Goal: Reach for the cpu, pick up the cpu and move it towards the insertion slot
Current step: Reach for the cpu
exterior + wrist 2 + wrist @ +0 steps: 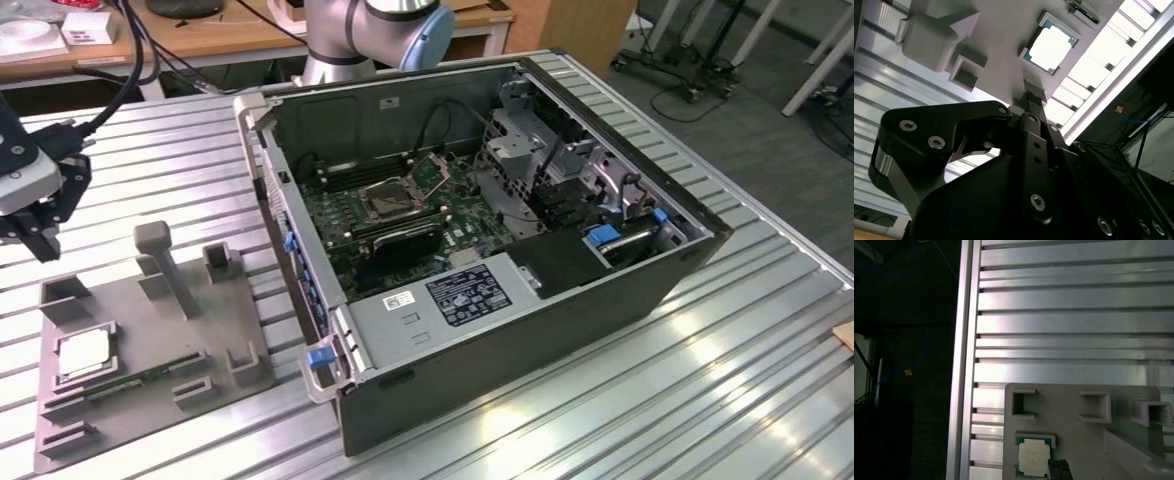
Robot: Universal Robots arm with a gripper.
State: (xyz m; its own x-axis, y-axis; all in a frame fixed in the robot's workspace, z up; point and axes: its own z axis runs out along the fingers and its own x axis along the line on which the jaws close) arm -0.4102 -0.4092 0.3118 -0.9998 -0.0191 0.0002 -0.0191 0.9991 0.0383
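The gripper (44, 248) hangs clenched on nothing over the grey fixture plate (160, 360) on the worktop. The cpu (83, 352) lies flat in its nest just beyond the fingertips, untouched, well apart from the insertion slot (394, 200) in the open computer case (534, 330).

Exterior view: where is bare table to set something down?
Bare table: the wide stretch at the exterior view's right, beside the computer case. Crowded: the grey fixture holding the cpu, and the case's inside.
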